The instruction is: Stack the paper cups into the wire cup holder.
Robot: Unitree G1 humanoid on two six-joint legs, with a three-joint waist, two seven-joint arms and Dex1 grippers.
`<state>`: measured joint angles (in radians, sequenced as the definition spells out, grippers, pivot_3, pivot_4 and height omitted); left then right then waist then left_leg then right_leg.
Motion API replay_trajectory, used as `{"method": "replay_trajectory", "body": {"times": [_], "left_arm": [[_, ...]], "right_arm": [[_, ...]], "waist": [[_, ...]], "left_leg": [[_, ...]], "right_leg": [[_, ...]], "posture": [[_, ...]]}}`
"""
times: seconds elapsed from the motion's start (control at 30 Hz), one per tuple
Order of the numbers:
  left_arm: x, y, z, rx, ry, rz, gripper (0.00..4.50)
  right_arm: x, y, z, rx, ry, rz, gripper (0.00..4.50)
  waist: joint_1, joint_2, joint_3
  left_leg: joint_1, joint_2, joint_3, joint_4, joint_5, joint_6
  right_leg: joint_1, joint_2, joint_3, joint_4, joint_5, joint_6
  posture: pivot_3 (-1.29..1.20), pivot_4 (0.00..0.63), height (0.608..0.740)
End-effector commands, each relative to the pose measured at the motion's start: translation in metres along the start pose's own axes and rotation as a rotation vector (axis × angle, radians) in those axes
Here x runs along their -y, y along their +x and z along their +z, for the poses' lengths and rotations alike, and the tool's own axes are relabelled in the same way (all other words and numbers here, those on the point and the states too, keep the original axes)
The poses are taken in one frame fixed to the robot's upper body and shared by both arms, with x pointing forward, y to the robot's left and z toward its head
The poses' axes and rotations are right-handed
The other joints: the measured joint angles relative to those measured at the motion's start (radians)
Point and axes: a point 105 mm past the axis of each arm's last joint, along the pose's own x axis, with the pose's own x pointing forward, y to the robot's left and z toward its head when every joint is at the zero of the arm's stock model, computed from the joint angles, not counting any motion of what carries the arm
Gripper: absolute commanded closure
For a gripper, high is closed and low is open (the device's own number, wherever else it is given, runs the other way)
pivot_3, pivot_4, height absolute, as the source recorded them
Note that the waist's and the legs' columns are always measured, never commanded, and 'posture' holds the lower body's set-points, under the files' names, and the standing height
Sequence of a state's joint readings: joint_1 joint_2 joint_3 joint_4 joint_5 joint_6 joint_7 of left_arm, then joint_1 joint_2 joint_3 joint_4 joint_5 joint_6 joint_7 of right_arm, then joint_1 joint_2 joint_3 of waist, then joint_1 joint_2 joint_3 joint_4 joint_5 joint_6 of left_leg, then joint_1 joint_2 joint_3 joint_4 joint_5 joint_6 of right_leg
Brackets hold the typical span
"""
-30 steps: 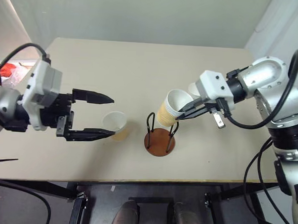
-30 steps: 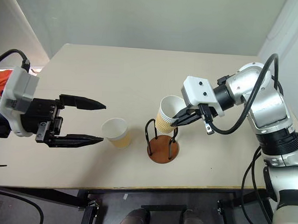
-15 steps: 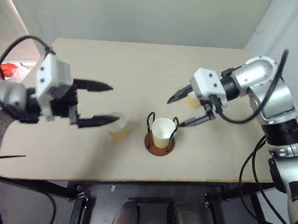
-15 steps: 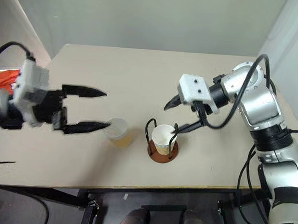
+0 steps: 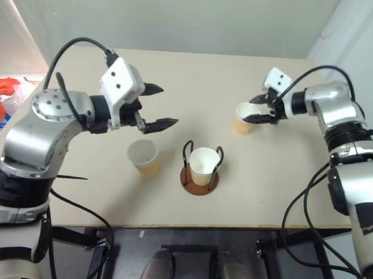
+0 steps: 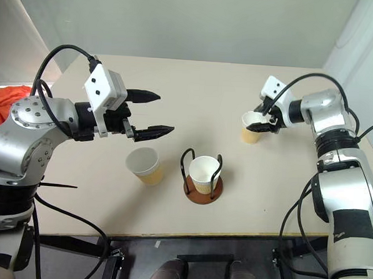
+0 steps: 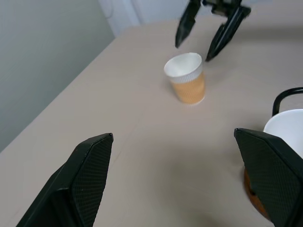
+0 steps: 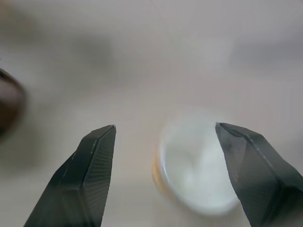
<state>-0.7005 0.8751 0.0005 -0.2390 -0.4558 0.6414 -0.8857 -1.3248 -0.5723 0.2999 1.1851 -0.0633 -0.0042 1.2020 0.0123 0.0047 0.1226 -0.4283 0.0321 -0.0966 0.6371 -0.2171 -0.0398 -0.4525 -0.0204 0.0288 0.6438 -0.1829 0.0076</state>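
Note:
One paper cup [image 5: 204, 165] stands upright inside the wire cup holder [image 5: 198, 181] at the table's front middle. A second paper cup [image 5: 143, 156] stands to the holder's left. My left gripper [image 5: 168, 105] hangs open and empty above and behind that cup. A third paper cup [image 5: 243, 118] stands at the right rear. My right gripper [image 5: 249, 110] is open at its rim, one finger on each side, apart from it. In the right wrist view this cup [image 8: 196, 170] lies just beyond the open gripper [image 8: 164, 126]. The left wrist view shows the same cup [image 7: 187, 79].
The beige table [image 5: 177, 76] has bare surface at the back and left. An orange cloth [image 5: 0, 97] lies off the table's left edge. Walls stand close behind and to the right.
My right gripper opened and the cup it held dropped into the holder. It then swung out to the right rear cup. My left gripper moved back from the left cup.

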Motion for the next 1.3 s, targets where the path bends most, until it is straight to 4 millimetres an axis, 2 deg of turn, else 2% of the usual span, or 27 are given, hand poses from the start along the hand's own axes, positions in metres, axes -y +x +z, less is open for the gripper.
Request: {"method": "replay_trajectory", "body": {"times": [0.03, 0.2, 0.3, 0.57, 0.6, 0.67, 0.8, 0.83, 0.9, 0.93, 1.03, 1.1, 1.17, 1.23, 1.3], "left_arm": [[0.002, -0.007, 0.012, 0.021, 0.045, 0.012, 0.0], [0.001, -0.017, 0.012, 0.01, 0.049, 0.038, 0.0], [0.003, -0.022, 0.012, 0.005, 0.039, 0.045, 0.0], [0.004, -0.029, 0.015, -0.001, 0.039, 0.07, 0.0], [0.003, -0.029, 0.016, 0.002, 0.039, 0.072, 0.0], [0.003, -0.03, 0.017, 0.011, 0.036, 0.07, 0.0], [0.004, -0.038, 0.024, 0.042, 0.04, 0.043, 0.0], [0.002, -0.041, 0.025, 0.047, 0.04, 0.045, 0.0], [0.002, -0.053, 0.031, 0.076, 0.042, 0.019, 0.0], [0.002, -0.056, 0.032, 0.085, 0.042, 0.01, 0.0], [-0.001, -0.076, 0.033, 0.077, 0.038, -0.005, 0.0], [-0.009, -0.091, 0.033, 0.073, 0.025, 0.026, 0.0], [0.0, -0.101, 0.035, 0.076, 0.02, -0.042, 0.0], [0.01, -0.109, 0.04, 0.107, 0.0, -0.115, 0.0], [0.018, -0.115, 0.045, 0.15, -0.034, -0.178, 0.0]], "right_arm": [[0.008, 0.0, 0.015, 0.004, -0.063, -0.048, 0.95], [0.002, 0.013, 0.006, -0.037, -0.05, -0.036, 0.95], [-0.002, 0.02, 0.004, -0.041, -0.049, -0.023, 1.53], [-0.009, 0.03, 0.009, -0.017, -0.048, 0.006, 4.31], [-0.01, 0.029, 0.01, -0.014, -0.06, 0.013, 4.47], [-0.011, 0.028, 0.015, -0.004, -0.082, 0.027, 4.47], [-0.008, 0.014, 0.04, 0.052, -0.172, 0.072, 4.47], [-0.008, 0.008, 0.049, 0.078, -0.203, 0.089, 4.47], [-0.016, -0.013, 0.09, 0.215, -0.302, 0.172, 4.47], [-0.019, -0.019, 0.101, 0.252, -0.332, 0.199, 4.47], [-0.05, -0.045, 0.136, 0.394, -0.442, 0.332, 4.47], [-0.077, -0.057, 0.146, 0.449, -0.477, 0.421, 4.47], [-0.104, -0.061, 0.144, 0.443, -0.518, 0.494, 4.47], [-0.129, -0.065, 0.141, 0.44, -0.54, 0.569, 4.47], [-0.144, -0.068, 0.138, 0.43, -0.549, 0.616, 4.47]], "waist": [[-0.003, 0.0, 0.0], [-0.004, 0.0, 0.0], [-0.004, 0.0, 0.0], [-0.002, 0.0, 0.0], [-0.002, 0.0, 0.0], [-0.003, 0.0, 0.0], [-0.003, 0.0, 0.0], [-0.003, 0.001, 0.0], [-0.003, 0.001, 0.001], [-0.004, 0.001, 0.001], [-0.008, 0.001, 0.001], [-0.01, 0.0, 0.0], [-0.009, -0.001, 0.0], [-0.008, -0.001, -0.001], [-0.008, -0.001, 0.0]], "left_leg": [[0.0, 0.0, 0.0, 0.0, -0.001, -0.001], [0.001, 0.001, 0.0, -0.002, -0.001, -0.002], [0.001, 0.001, 0.0, 0.0, -0.001, -0.001], [0.001, 0.001, 0.0, 0.003, 0.001, -0.001], [0.001, 0.001, 0.0, 0.003, 0.001, -0.001], [0.001, 0.001, 0.0, 0.003, 0.0, -0.001], [0.001, 0.001, 0.0, 0.002, 0.0, -0.001], [0.001, 0.001, 0.0, 0.002, 0.0, -0.001], [0.001, 0.001, 0.0, 0.001, 0.0, -0.002], [-0.001, 0.001, 0.001, 0.001, 0.0, -0.002], [-0.001, 0.001, 0.001, -0.001, 0.0, -0.002], [0.0, 0.002, 0.001, -0.003, -0.001, -0.004], [0.002, 0.003, -0.001, -0.003, 0.0, -0.005], [0.003, 0.004, -0.002, -0.001, 0.001, -0.007], [0.003, 0.004, -0.001, 0.001, 0.0, -0.006]], "right_leg": [[0.0, 0.0, 0.0, 0.0, 0.0, 0.0], [0.0, 0.001, -0.001, -0.001, 0.0, 0.0], [0.0, 0.001, 0.0, -0.001, 0.0, 0.0], [0.002, 0.0, -0.001, 0.001, -0.003, -0.005], [0.002, 0.0, -0.001, 0.001, -0.003, -0.005], [0.002, 0.0, -0.001, 0.001, -0.003, -0.005], [0.001, 0.0, -0.001, 0.001, -0.002, -0.003], [0.001, 0.0, -0.001, 0.001, -0.002, -0.003], [0.001, 0.0, -0.001, 0.001, -0.002, -0.003], [0.0, 0.0, -0.001, 0.001, -0.002, -0.003], [-0.001, 0.001, -0.001, 0.0, -0.003, -0.005], [0.0, 0.003, -0.001, -0.001, -0.006, -0.01], [0.002, 0.005, -0.002, -0.001, -0.011, -0.017], [0.006, 0.007, -0.001, -0.001, -0.012, -0.018], [0.006, 0.007, 0.0, 0.0, -0.014, -0.02]], "posture": [[0.0, 0.15, 0.74], [0.0, 0.15, 0.74], [0.0, 0.15, 0.74], [0.0, 0.15, 0.74], [0.0, 0.15, 0.74], [0.0, 0.15, 0.74], [0.0, 0.15, 0.74], [0.0, 0.15, 0.74], [0.0, 0.15, 0.74], [0.0, 0.15, 0.74], [0.0, 0.15, 0.74], [0.0, 0.15, 0.74], [0.0, 0.15, 0.74], [0.0, 0.15, 0.74], [0.0, 0.15, 0.74]]}}
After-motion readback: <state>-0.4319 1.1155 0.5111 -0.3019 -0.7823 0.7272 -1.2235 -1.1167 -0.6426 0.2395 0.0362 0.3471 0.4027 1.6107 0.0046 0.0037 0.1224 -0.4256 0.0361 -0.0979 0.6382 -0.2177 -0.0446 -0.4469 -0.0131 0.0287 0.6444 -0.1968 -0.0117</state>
